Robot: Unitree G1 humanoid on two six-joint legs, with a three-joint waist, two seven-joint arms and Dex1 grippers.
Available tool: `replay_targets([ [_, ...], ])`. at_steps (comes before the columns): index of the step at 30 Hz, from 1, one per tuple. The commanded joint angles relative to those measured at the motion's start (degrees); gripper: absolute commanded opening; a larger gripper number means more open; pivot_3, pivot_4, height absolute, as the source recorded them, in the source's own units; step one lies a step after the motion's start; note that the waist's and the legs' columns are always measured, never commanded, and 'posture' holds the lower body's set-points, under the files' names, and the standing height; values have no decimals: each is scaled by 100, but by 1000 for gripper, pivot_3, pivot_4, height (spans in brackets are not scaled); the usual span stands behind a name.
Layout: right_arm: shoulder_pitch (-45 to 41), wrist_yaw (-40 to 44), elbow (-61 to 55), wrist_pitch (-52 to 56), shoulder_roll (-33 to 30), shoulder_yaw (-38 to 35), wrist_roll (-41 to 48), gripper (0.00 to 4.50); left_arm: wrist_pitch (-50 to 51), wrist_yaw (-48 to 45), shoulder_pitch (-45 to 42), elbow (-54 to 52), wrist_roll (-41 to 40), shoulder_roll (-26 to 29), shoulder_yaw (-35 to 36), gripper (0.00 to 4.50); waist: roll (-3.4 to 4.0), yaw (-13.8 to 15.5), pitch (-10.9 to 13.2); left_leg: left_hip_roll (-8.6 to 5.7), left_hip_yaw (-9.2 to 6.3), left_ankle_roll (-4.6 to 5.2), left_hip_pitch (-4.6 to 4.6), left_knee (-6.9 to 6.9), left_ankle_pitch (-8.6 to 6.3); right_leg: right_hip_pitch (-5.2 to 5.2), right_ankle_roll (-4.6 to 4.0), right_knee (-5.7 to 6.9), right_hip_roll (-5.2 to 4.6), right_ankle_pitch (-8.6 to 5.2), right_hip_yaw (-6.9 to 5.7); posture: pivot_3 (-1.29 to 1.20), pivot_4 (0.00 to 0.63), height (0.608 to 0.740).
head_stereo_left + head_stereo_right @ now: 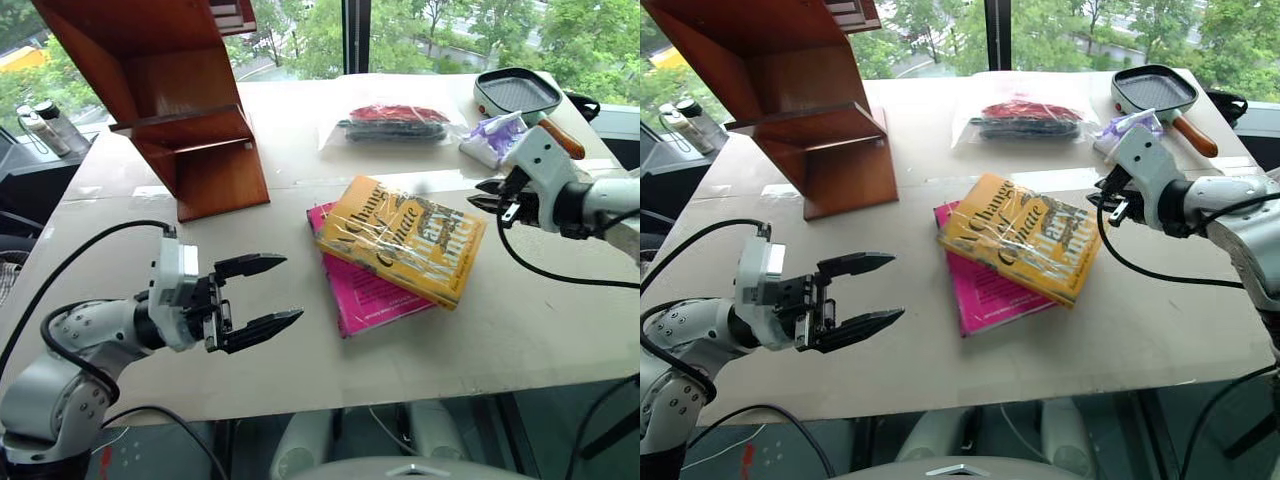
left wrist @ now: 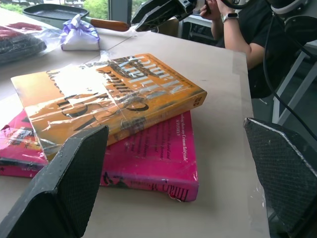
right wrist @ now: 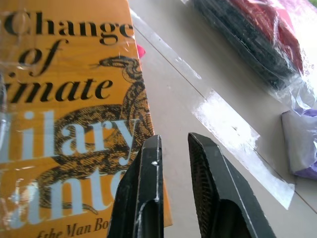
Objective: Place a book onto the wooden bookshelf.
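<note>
Glossy-wrapped book (image 1: 403, 238) on pink book (image 1: 365, 290); left hand (image 1: 262, 292) apart, right hand (image 1: 482, 195) nearly together.

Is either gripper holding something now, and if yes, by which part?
Nothing is held. The left gripper has open jaws with nothing between them; the right gripper has nearly shut jaws beside the book, not gripping it.

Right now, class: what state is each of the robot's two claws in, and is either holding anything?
Left claw: open, holding nothing.
Right claw: nearly shut, closing, holding nothing, beside the thick yellow-orange plastic-wrapped paperback book.
</note>
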Motion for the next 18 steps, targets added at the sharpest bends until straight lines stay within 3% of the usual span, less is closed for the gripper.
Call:
replay_targets([
  [1, -438, 341, 907, -716, 87, 541, -916, 24, 151, 249, 209, -146, 62, 115, 120, 4500, 0, -6, 0, -1, 1, 2, -1, 0, -1, 0, 1, -4, -1, 0, 3, 0, 150, 740],
  [8, -686, 993, 1835, -1306, 340, 765, -1542, 24, -9, 255, 586, -123, 347, 171, 131, 4500, 1, -19, 0, -1, 6, 5, -26, -18, -5, -30, 2, -22, -7, 1, 8, 0, 150, 740],
  [18, -432, 1620, 1420, -1190, 590, 695, -1723, 24, -177, 342, 706, -123, 489, 75, 90, 4500, 2, -22, 0, -1, 7, 4, -51, -16, -5, -61, 1, -12, -7, 2, 11, 0, 150, 740],
])
